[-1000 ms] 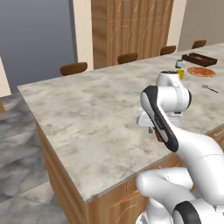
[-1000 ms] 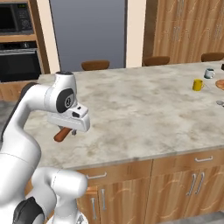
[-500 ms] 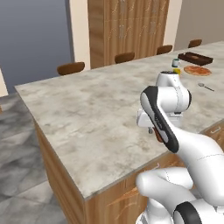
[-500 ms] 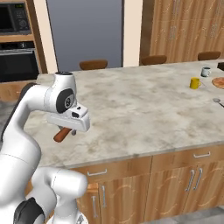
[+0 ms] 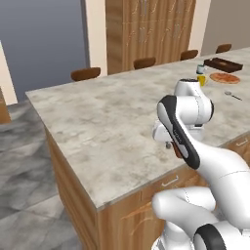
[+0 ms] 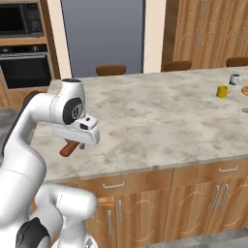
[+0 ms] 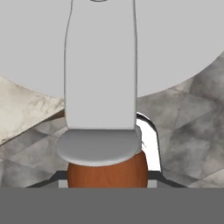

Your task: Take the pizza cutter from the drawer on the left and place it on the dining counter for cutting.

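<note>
Reddish-brown handle clamped in the gripper (image 6: 73, 145): cutter (image 7: 103, 78) carried over the floor, just in front of the dining counter (image 5: 107, 127).
Nearest, the hand view has the jaws closed on the cutter's handle, its grey wheel large ahead. It hangs near the counter's front edge, above the floor. Farther off sit a yellow cup (image 6: 222, 91) and a pizza (image 5: 224, 78). Carrying is the step; next, probably bring it over the counter, lower it flat and let go.

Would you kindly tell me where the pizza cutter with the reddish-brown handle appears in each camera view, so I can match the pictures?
Left base view: the reddish-brown handle of the pizza cutter peeks out right of centre, beside the arm.
Right base view: the handle juts out at left, under the hand.
Hand view: the cutter takes up the centre, wheel at top.
Shared landmark: the beige-grey marbled dining counter.
</note>
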